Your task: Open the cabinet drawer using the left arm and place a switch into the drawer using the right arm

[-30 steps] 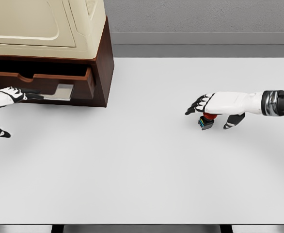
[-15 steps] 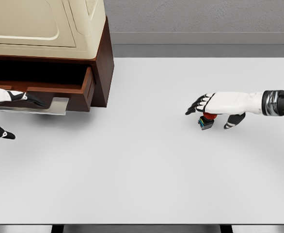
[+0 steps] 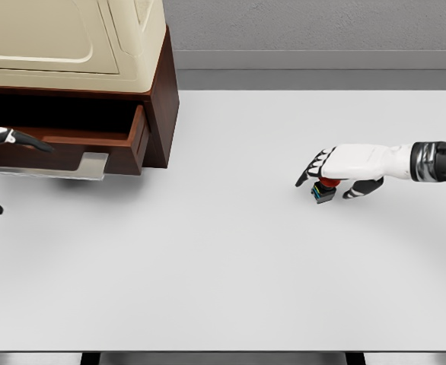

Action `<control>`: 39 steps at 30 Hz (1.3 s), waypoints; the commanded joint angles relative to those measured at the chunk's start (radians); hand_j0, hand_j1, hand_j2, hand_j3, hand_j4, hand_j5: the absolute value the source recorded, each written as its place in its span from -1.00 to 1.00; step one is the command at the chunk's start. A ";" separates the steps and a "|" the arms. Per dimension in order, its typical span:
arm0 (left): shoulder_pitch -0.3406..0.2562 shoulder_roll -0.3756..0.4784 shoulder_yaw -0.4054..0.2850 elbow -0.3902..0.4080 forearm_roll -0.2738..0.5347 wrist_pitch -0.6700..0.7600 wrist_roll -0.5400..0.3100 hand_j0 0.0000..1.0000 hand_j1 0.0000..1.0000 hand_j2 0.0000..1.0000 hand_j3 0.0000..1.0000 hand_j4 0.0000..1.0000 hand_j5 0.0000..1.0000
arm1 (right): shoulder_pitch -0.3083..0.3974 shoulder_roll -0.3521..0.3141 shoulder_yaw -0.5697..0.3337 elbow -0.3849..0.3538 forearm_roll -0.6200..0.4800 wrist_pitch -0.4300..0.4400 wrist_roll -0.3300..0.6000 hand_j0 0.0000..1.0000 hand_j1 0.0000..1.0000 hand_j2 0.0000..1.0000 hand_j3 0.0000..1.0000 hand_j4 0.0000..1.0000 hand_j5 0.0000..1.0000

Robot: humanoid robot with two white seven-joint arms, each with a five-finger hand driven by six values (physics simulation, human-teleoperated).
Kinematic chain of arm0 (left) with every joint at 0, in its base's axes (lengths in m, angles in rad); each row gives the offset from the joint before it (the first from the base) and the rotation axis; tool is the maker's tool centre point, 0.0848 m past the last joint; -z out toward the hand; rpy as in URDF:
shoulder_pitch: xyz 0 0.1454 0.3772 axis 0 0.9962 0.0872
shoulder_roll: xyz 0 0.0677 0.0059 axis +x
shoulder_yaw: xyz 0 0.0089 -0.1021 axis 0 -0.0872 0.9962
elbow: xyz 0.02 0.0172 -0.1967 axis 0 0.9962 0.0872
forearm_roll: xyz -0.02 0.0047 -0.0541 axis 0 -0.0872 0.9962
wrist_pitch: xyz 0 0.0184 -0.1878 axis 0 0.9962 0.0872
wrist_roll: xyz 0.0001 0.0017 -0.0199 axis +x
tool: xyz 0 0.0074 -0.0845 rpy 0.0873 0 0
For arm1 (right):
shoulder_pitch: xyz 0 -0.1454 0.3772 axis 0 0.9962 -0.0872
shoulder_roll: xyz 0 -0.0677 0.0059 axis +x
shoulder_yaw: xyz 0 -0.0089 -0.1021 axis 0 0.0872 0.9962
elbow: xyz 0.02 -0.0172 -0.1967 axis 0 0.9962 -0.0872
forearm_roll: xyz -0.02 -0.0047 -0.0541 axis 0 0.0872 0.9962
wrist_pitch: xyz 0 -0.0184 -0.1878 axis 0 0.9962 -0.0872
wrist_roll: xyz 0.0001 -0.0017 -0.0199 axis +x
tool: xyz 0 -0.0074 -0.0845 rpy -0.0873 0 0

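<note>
Closing the right hand (image 3: 337,176) over the switch (image 3: 324,189), which sits on the white table (image 3: 230,251) well apart from the drawer (image 3: 93,144). Fingers curled down around the red-topped switch, thumb on the near side, touching or nearly so; a firm hold cannot be confirmed. Best done by squeezing evenly from both sides before any lift, keeping the small part upright so it does not squirt out. Then carrying high enough to pass the drawer's front panel and lowering into the open cavity under the cream cabinet (image 3: 71,38). Left hand (image 3: 10,138) at the drawer's left edge, mostly cut off; finger state cannot be told. Drawer pulled out.
</note>
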 commanded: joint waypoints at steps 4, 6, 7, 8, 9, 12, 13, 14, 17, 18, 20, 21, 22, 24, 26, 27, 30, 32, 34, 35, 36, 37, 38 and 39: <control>-0.009 0.026 0.019 0.000 0.080 -0.015 0.000 0.86 0.86 0.86 0.86 0.86 0.86 | 0.000 -0.001 0.000 -0.004 -0.005 0.002 0.000 0.31 0.31 0.31 0.31 0.31 0.31; -0.010 0.026 0.035 0.000 0.080 -0.015 0.000 0.90 0.90 0.90 0.90 0.90 0.90 | 0.000 -0.001 0.000 -0.004 -0.007 0.002 0.000 0.09 0.09 0.09 0.09 0.09 0.09; -0.010 0.026 0.042 0.000 0.077 -0.015 0.000 0.92 0.92 0.92 0.92 0.92 0.92 | 0.000 -0.001 0.000 -0.004 -0.007 0.002 0.000 0.08 0.08 0.08 0.08 0.08 0.08; -0.010 0.030 0.051 0.000 0.077 -0.015 0.000 0.94 0.94 0.94 0.94 0.94 0.94 | 0.000 -0.001 0.000 -0.004 -0.007 0.002 0.000 0.08 0.08 0.08 0.08 0.08 0.08; -0.010 0.036 0.055 0.002 0.074 -0.015 0.000 0.97 0.97 0.97 0.97 0.97 0.97 | 0.000 -0.001 0.000 -0.004 -0.007 0.002 0.000 0.06 0.06 0.06 0.06 0.06 0.06; -0.012 0.047 0.065 0.009 0.069 -0.015 0.000 1.00 1.00 1.00 1.00 1.00 1.00 | 0.000 -0.003 -0.002 -0.004 -0.008 0.002 0.000 -0.19 -0.19 -0.19 -0.19 -0.19 -0.19; -0.010 0.050 0.065 0.022 0.066 -0.015 0.000 1.00 1.00 1.00 1.00 1.00 1.00 | 0.000 -0.004 -0.002 -0.004 -0.008 0.002 0.000 -0.20 -0.20 -0.20 -0.20 -0.20 -0.20; -0.010 0.050 0.063 0.042 0.067 -0.015 0.000 1.00 1.00 1.00 1.00 1.00 1.00 | 0.000 -0.004 -0.002 -0.004 -0.008 0.002 0.000 -0.24 -0.24 -0.24 -0.24 -0.24 -0.24; -0.010 0.049 0.063 0.060 0.067 -0.015 0.000 1.00 1.00 1.00 1.00 1.00 1.00 | 0.000 -0.004 -0.003 -0.004 -0.010 0.002 0.000 -0.38 -0.38 -0.38 -0.38 -0.38 -0.38; -0.010 0.047 0.062 0.057 0.066 -0.015 0.000 1.00 1.00 1.00 1.00 1.00 1.00 | -0.002 -0.004 -0.005 -0.004 -0.011 0.002 0.000 -0.39 -0.39 -0.39 -0.39 -0.39 -0.39; -0.010 0.046 0.063 0.052 0.067 -0.015 0.000 1.00 1.00 1.00 1.00 1.00 1.00 | -0.008 -0.004 -0.006 -0.004 -0.011 0.002 0.000 -0.41 -0.41 -0.41 -0.41 -0.41 -0.41; -0.010 0.043 0.062 0.052 0.066 -0.015 0.000 1.00 1.00 1.00 1.00 1.00 1.00 | -0.012 -0.004 -0.006 -0.004 -0.011 0.002 0.000 -0.41 -0.41 -0.41 -0.41 -0.41 -0.41; -0.010 0.041 0.062 0.052 0.066 -0.015 0.000 1.00 1.00 1.00 1.00 1.00 1.00 | -0.015 -0.003 -0.008 -0.004 -0.013 0.002 0.000 -0.41 -0.41 -0.41 -0.41 -0.41 -0.41; -0.010 0.043 0.063 0.052 0.066 -0.015 0.000 1.00 1.00 1.00 1.00 1.00 1.00 | -0.032 0.002 -0.008 -0.004 -0.013 0.002 0.000 -0.41 -0.41 -0.41 -0.41 -0.41 -0.41; -0.012 0.043 0.065 0.052 0.067 -0.015 0.000 1.00 1.00 1.00 1.00 1.00 1.00 | -0.044 0.010 -0.008 -0.006 -0.013 0.002 0.000 -0.41 -0.41 -0.41 -0.41 -0.41 -0.41; -0.012 0.043 0.065 0.052 0.067 -0.015 0.000 1.00 1.00 1.00 1.00 1.00 1.00 | -0.054 0.017 -0.006 -0.006 -0.013 0.002 0.000 -0.41 -0.41 -0.41 -0.41 -0.41 -0.41; -0.012 0.044 0.065 0.052 0.067 -0.015 0.000 1.00 1.00 1.00 1.00 1.00 1.00 | -0.089 0.048 -0.002 -0.006 -0.013 0.002 0.000 -0.41 -0.41 -0.41 -0.41 -0.41 -0.41; -0.012 0.044 0.065 0.052 0.067 -0.015 0.000 1.00 1.00 1.00 1.00 1.00 1.00 | -0.110 0.059 0.000 -0.007 -0.013 0.002 0.000 -0.41 -0.41 -0.41 -0.41 -0.41 -0.41; -0.010 0.044 0.063 0.052 0.067 -0.015 0.000 1.00 1.00 1.00 1.00 1.00 1.00 | -0.136 0.070 0.000 -0.007 -0.015 0.002 0.000 -0.41 -0.41 -0.41 -0.41 -0.41 -0.41; -0.010 0.044 0.063 0.052 0.067 -0.015 0.000 1.00 1.00 1.00 1.00 1.00 1.00 | -0.144 0.076 0.000 -0.007 -0.015 0.002 0.000 -0.41 -0.41 -0.41 -0.41 -0.41 -0.41; -0.010 0.044 0.065 0.052 0.067 -0.015 0.000 1.00 1.00 1.00 1.00 1.00 1.00 | -0.159 0.085 0.000 -0.007 -0.016 0.002 0.000 -0.41 -0.41 -0.41 -0.41 -0.41 -0.41; -0.010 0.044 0.063 0.052 0.067 -0.015 0.000 1.00 1.00 1.00 1.00 1.00 1.00 | -0.175 0.099 0.001 -0.007 -0.016 0.002 0.000 -0.41 -0.41 -0.41 -0.41 -0.41 -0.41; -0.010 0.044 0.063 0.052 0.067 -0.015 0.000 1.00 1.00 1.00 1.00 1.00 1.00 | -0.184 0.116 0.001 -0.007 -0.016 0.002 0.000 -0.40 -0.40 -0.40 -0.40 -0.40 -0.40; -0.012 0.044 0.063 0.051 0.067 -0.015 0.000 1.00 1.00 1.00 1.00 1.00 1.00 | -0.199 0.129 0.017 -0.007 -0.018 0.002 0.000 -0.40 -0.40 -0.40 -0.40 -0.40 -0.40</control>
